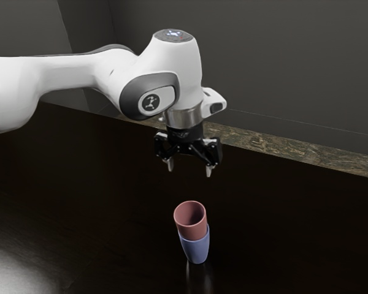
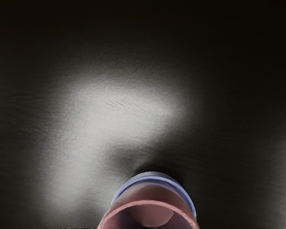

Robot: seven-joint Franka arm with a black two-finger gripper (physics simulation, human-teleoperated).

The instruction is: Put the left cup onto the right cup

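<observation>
Apparently the main work is done: the reddish-pink cup sits upright inside the blue cup, nested in its mouth, and the two stand as one stack on the dark table. My gripper hangs directly above the pair, apart from them, with the jaws spread wide and nothing between them. I judge that little is left, only to see that the stack is steady and to move my arm away.

Bare table all around the stacked cups, open air above.
</observation>
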